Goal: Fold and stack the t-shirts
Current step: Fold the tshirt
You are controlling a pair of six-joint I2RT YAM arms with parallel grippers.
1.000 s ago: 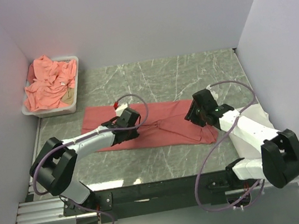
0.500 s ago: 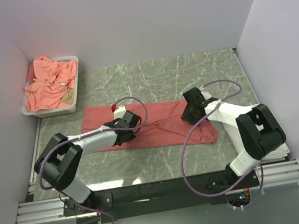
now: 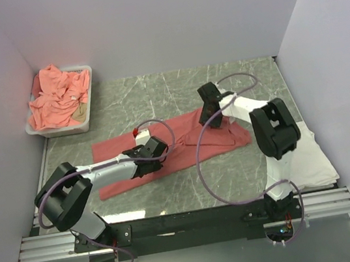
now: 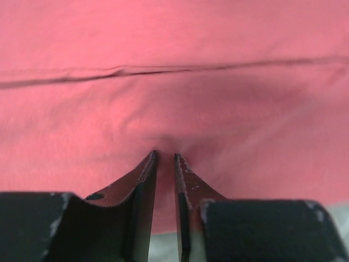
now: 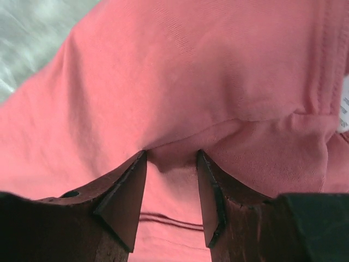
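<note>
A coral-red t-shirt [image 3: 232, 137] lies slanted across the marble table, its right end drawn toward the back. My left gripper [image 3: 150, 160] presses down on its middle; in the left wrist view the left gripper [image 4: 165, 156] has its jaws slightly open on the t-shirt [image 4: 174, 82]. My right gripper [image 3: 209, 109] rests on the shirt's right end; in the right wrist view the right gripper [image 5: 172, 153] rests open on a bunched fold of the t-shirt [image 5: 180, 82]. A white folded garment [image 3: 311, 160] lies at the right, partly behind the right arm.
A white tray [image 3: 63, 130] at the back left holds a heap of salmon-pink shirts [image 3: 58, 99]. Pale walls close in the left, back and right. Purple cables loop over both arms above the cloth.
My right gripper has moved back and to the left, pulling the shirt's right end with it. The left gripper has slid a little nearer, and the shirt now lies slanted.
</note>
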